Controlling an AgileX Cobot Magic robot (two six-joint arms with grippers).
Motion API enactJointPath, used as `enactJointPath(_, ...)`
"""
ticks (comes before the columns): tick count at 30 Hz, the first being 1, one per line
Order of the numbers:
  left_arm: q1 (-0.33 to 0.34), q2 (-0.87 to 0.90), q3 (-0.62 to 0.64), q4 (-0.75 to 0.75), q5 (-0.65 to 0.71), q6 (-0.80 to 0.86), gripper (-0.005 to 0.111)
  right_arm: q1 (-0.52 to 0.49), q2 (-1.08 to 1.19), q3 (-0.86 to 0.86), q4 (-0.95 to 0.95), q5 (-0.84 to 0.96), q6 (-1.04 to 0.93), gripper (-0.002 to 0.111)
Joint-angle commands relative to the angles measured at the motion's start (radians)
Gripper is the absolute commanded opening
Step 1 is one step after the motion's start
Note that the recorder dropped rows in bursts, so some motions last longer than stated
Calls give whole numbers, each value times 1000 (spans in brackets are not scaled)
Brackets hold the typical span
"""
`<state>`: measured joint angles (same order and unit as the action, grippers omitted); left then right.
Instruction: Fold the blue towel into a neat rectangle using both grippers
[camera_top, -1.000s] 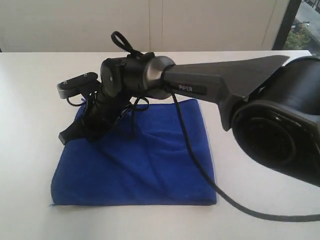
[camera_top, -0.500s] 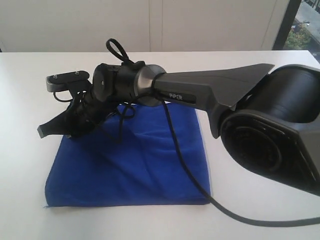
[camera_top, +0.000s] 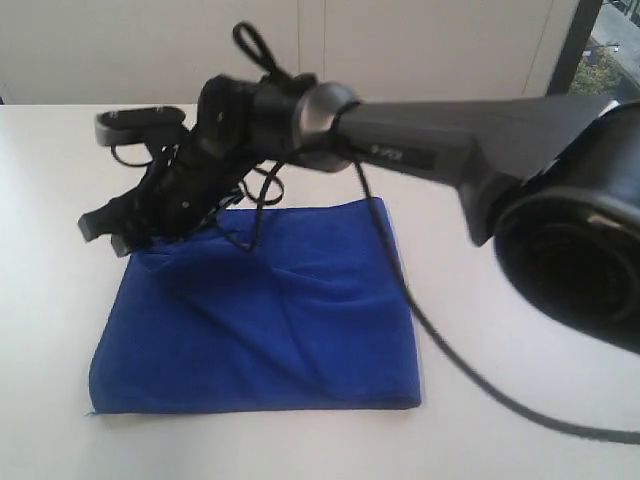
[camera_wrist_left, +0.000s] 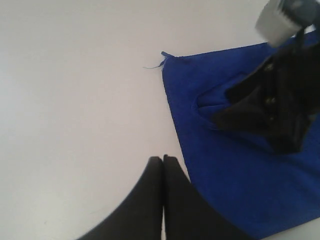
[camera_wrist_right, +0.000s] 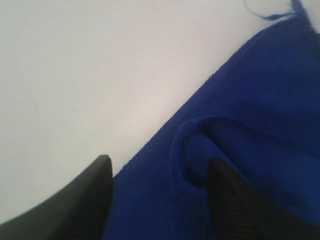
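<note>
A: Where's the towel (camera_top: 260, 320)?
B: On the table (camera_top: 60, 300), left of centre in the exterior view. The right arm (camera_top: 450, 150) crosses above its far edge from the right.
A: Grippers?
B: Right gripper (camera_top: 103, 235) is over the far-left corner. Left gripper (camera_wrist_left: 163, 165) is over bare table, just beside a towel edge. Cable (camera_top: 440, 345) crosses the towel's right side.

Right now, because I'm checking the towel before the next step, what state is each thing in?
blue towel: not yet folded, spread out in a rough rectangle, lying flat on the table, one small pucker near a corner.
left gripper: jaws shut, empty, over the table beside the towel.
right gripper: jaws open, gripping nothing, at the towel's puckered edge.
</note>
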<state>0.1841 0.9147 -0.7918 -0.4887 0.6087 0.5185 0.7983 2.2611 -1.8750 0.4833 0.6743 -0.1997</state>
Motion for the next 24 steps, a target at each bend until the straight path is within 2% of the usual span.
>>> enactJointPath(1,3,-7,4,-8,12,4,0,-107,-83,-8,-31,165,-7,45)
enactJointPath(4,3,-7,4,-8,12,4,0,-185,-93,-8,-59,251,-49,31)
enactJointPath(9,3,-7,4,-8,12,4,0,-288,-58,-8,-256,285,-65,0)
enactJointPath(12,3,-7,4,-8,12,4,0,-322,-20,-8,-328,266,-65,0)
enactJointPath(24,3,-7,4,-8,12,4,0,-392,110,-8,-422,219,-102,0)
